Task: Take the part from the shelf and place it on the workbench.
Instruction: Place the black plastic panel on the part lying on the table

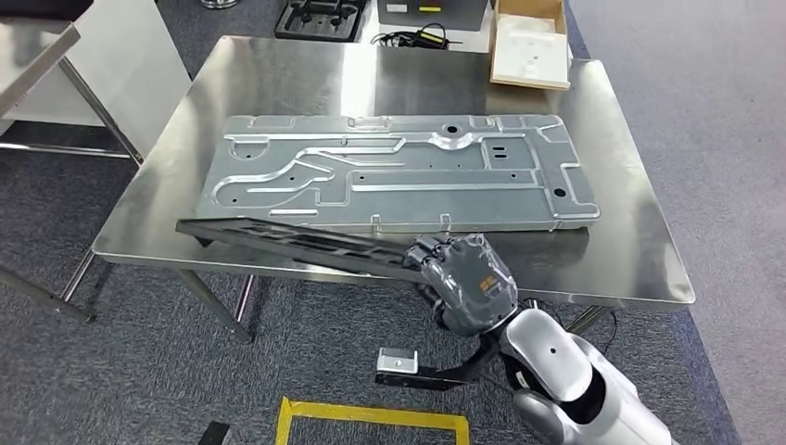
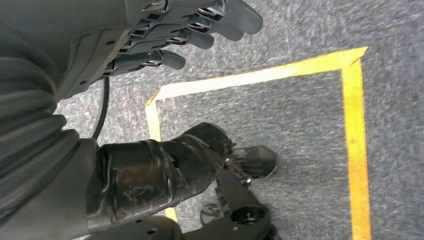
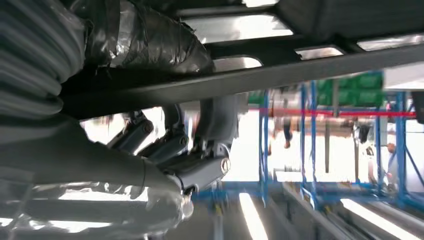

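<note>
Nearest you, your right robot hand (image 1: pixel 462 283) grips one end of the long black slotted part (image 1: pixel 297 240), which lies tilted across the desk's (image 1: pixel 640 250) near edge. Your left robot hand (image 2: pixel 165 35) hangs over grey carpet and yellow floor tape (image 2: pixel 260 75), fingers loosely spread, holding nothing. Farther back, a stamped metal panel (image 1: pixel 399 171) lies flat mid-desk; a cardboard box (image 1: pixel 528 46) sits at the far edge.
</note>
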`<state>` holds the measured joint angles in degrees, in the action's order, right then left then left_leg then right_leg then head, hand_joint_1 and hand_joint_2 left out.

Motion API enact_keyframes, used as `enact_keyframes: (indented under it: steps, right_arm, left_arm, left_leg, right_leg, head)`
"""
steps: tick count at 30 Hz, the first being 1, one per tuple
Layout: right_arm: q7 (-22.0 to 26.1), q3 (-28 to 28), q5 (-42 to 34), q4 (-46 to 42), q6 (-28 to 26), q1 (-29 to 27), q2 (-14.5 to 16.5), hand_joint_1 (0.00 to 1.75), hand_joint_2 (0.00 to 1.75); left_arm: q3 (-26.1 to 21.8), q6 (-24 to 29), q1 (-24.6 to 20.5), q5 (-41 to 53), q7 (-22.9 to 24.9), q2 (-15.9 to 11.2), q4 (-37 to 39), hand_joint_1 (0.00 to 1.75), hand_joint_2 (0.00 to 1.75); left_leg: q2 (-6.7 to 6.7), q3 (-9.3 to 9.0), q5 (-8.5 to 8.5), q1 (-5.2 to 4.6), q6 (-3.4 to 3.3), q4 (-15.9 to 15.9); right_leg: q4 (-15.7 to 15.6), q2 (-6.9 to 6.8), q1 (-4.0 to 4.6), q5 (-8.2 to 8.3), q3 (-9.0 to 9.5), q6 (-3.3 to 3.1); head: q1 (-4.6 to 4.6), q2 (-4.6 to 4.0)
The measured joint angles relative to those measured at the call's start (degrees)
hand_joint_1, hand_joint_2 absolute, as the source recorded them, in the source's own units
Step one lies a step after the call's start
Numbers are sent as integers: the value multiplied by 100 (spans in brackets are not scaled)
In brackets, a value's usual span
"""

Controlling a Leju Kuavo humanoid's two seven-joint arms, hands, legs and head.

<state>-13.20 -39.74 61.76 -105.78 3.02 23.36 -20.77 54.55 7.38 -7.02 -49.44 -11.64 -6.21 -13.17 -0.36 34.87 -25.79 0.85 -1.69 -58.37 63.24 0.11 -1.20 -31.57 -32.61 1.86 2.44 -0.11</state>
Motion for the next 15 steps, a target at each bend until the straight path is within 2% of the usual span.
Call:
enact_keyframes:
  steps: [2, 3, 4, 5, 7, 8, 9, 11, 13, 14, 15]
  right_arm:
    - [-1, -63, 394, 75, 107, 112, -107, 175, 175]
    - [0, -99, 542, 120, 133, 145, -156, 175, 175]
    - [1, -134, 654, 163, 143, 166, -202, 175, 175]
    - [2, -159, 751, 200, 141, 185, -245, 175, 175]
    - [3, -189, 942, 258, 127, 250, -338, 175, 175]
    - [3, -192, 1034, 284, 120, 290, -379, 175, 175]
    - [4, -194, 1121, 307, 117, 327, -418, 175, 175]
    - [7, -197, 1313, 344, 127, 379, -489, 175, 175]
    - [11, -197, 1518, 366, 168, 426, -558, 175, 175]
    - [19, -197, 1598, 376, 216, 463, -595, 175, 175]
    - [33, -197, 1662, 387, 278, 503, -633, 175, 175]
  left_arm:
    - [0, -2, -7, 5, 1, -1, 0, 0, 175]
    - [0, -4, -7, 6, 3, -2, 0, 0, 175]
    - [0, -5, -4, 7, 5, -2, 0, 0, 175]
    - [0, -7, -1, 8, 8, -2, 1, 0, 175]
    - [0, -8, 7, 11, 13, 0, 0, 0, 175]
    - [0, -9, 5, 14, 15, 3, 0, 0, 175]
    - [0, -9, 1, 15, 18, 4, 0, 0, 175]
    - [0, -9, -3, 15, 24, 4, 1, 0, 175]
    - [-1, -6, 0, 16, 26, -4, 1, 0, 175]
    - [-1, -5, -4, 18, 24, -7, 0, 0, 175]
    - [-2, -4, -11, 20, 22, -10, -1, 0, 175]
  left_leg:
    - [2, -62, -61, -22, -59, 1]
    - [-1, -100, -96, -34, -74, 0]
    - [-9, -150, -136, -47, -84, -2]
    - [-23, -210, -181, -57, -86, -4]
    - [-51, -329, -279, -70, -70, -6]
    - [-65, -367, -322, -81, -48, -13]
    - [-74, -381, -352, -82, -22, -17]
    - [-80, -386, -376, -81, 33, -1]
    - [-62, -394, -422, -83, 96, -10]
    - [-48, -350, -488, -83, 131, -125]
    - [-35, -233, -592, -78, 164, -359]
  right_leg:
    - [782, -1, 11, -207, -493, -1]
    - [1056, -1, 15, -214, -715, -7]
    - [1144, -1, 18, -116, -849, -20]
    - [1009, -1, 23, 93, -868, -43]
    - [337, 0, 61, 612, -678, -130]
    - [29, -1, 89, 776, -564, -177]
    - [-189, -3, 115, 832, -478, -214]
    - [-329, 2, 147, 771, -412, -252]
    - [-415, 5, 111, 739, -343, -272]
    - [-459, 1, 86, 729, -294, -288]
    - [-494, -6, 64, 718, -246, -306]
  head:
    - [-28, 0]
    - [-34, 0]
    - [-40, 0]
    - [-43, 0]
    - [-46, 0]
    - [-41, 0]
    - [-41, 0]
    - [-43, 0]
    - [-45, 0]
    - [-40, 0]
    - [-34, 0]
